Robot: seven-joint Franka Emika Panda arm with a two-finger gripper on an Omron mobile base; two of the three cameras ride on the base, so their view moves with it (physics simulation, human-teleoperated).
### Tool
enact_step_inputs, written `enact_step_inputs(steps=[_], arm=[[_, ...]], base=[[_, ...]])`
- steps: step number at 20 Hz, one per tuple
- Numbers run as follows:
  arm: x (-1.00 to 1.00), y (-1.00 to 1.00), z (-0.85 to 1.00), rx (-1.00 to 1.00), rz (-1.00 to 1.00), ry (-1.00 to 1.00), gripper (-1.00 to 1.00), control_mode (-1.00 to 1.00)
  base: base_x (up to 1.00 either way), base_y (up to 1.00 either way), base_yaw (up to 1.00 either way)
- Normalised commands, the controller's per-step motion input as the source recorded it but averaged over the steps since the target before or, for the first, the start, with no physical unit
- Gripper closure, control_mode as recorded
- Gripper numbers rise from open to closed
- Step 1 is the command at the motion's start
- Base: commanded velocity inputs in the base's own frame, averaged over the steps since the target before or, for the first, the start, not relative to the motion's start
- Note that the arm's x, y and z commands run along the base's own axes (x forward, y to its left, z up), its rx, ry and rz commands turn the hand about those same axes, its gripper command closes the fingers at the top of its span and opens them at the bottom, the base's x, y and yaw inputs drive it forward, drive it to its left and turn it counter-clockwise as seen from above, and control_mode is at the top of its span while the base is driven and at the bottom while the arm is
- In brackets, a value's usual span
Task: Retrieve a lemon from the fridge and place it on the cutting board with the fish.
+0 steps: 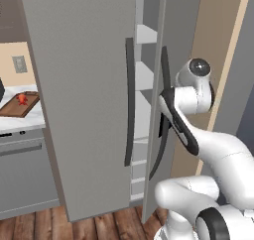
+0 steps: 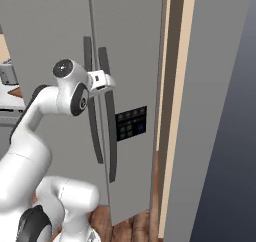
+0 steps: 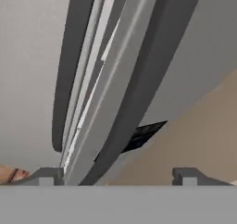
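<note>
Your claw (image 3: 118,176) stands wide, tips either side of the right door's dark handle (image 3: 139,89), gripping nothing; it sits there because the fridge (image 1: 84,100) door is only ajar, prob. needing more swing. Lemon: can't see it, likely inside on a shelf. Fish (image 1: 22,99) waits on the cutting board (image 1: 15,109) on the surface at left. Door panel (image 2: 131,124) shows no legible text or brand.

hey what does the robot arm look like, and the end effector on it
The arm is glossy white with rounded, bulbous links and dark grey-black bands and caps at the joints; one round cap has a pale centre. No cables show. The end effector has two small, blocky dark grey finger tips on a white hand.
</note>
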Motion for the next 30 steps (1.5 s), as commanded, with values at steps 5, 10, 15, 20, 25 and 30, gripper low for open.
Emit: enact_step_inputs(steps=[5, 10, 15, 20, 25, 30], arm=[[0.00, 0.55, 0.05, -0.47, 0.00, 0.16, -1.00, -1.00], [0.06, 0.48, 0.00, -0.38, 0.01, 0.08, -1.00, -1.00], [0.01, 0.21, -0.05, -0.07, 0.02, 0.00, -1.00, -1.00], [0.30, 0.00, -0.09, 0.00, 0.02, 0.00, -1.00, -1.00], [0.60, 0.00, -0.03, 0.00, 0.05, 0.02, -1.00, -1.00], [0.49, 0.20, 0.00, -0.08, 0.01, 0.04, -1.00, -1.00]], base=[[0.00, 0.00, 0.00], [0.00, 0.00, 0.00], [0.00, 0.00, 0.00], [0.00, 0.00, 0.00], [0.00, 0.00, 0.00], [0.00, 0.00, 0.00]])
